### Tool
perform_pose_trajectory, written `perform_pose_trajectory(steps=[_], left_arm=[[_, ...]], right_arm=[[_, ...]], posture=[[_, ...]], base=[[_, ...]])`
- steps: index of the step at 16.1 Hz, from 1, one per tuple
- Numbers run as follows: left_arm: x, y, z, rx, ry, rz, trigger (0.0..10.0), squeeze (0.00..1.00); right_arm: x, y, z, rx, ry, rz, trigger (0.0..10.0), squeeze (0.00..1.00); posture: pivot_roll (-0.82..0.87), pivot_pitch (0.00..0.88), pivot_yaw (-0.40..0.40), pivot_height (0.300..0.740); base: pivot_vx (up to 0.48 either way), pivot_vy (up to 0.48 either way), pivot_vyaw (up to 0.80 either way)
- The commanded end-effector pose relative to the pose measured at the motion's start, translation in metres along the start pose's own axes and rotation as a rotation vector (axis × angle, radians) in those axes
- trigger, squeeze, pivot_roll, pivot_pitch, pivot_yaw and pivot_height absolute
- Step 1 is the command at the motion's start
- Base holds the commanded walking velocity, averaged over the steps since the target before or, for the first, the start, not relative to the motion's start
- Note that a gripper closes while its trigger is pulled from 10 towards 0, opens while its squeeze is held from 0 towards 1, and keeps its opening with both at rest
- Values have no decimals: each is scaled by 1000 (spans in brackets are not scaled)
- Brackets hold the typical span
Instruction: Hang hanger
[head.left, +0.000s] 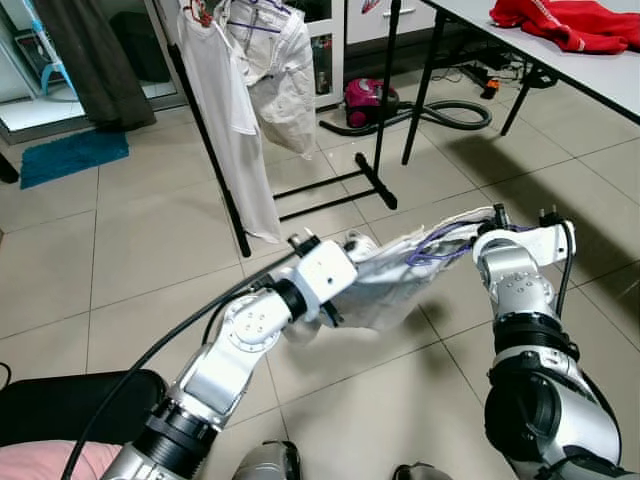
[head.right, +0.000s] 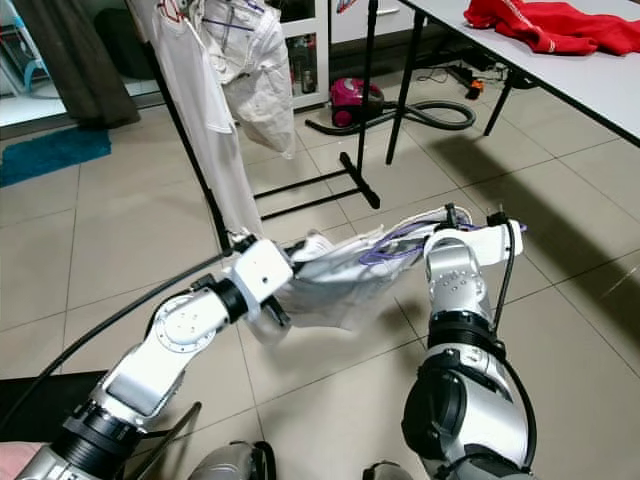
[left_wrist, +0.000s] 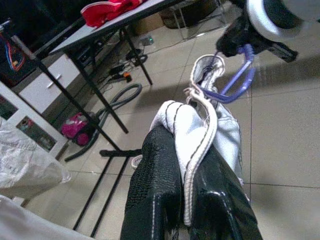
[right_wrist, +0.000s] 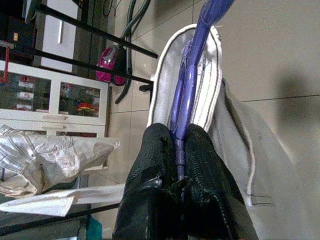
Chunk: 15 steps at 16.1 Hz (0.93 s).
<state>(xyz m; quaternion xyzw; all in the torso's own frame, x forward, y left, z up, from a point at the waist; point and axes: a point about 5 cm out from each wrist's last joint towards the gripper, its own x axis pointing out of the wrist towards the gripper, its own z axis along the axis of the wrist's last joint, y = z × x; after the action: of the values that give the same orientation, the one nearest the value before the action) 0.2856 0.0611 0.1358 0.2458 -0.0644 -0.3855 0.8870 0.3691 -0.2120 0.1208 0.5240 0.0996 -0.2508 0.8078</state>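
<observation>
The right gripper (right_wrist: 177, 165) pinches the purple hanger (right_wrist: 192, 75); the left gripper (left_wrist: 185, 195) clamps the white garment (head.left: 390, 280); hanging on the rack (head.left: 385, 100) remains

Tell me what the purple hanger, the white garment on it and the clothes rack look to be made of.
Purple hanger: likely plastic; smooth, evenly coloured, slightly glossy, thin rounded bar. It is pinched in the right gripper.
White garment: soft woven or knit fabric, matte, creased, with white piping along the edges; the left gripper clamps its edge.
Clothes rack: apparently metal tubing, painted black, straight and thin.
</observation>
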Motion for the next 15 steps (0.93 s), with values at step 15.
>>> perform_pose_trajectory(steps=[15], left_arm=[[4, -14, 39, 158, -232, -153, 0, 0]], right_arm=[[2, -11, -7, -177, 0, -121, 10000, 0]], posture=[[92, 79, 73, 740]], base=[[0, 0, 0]])
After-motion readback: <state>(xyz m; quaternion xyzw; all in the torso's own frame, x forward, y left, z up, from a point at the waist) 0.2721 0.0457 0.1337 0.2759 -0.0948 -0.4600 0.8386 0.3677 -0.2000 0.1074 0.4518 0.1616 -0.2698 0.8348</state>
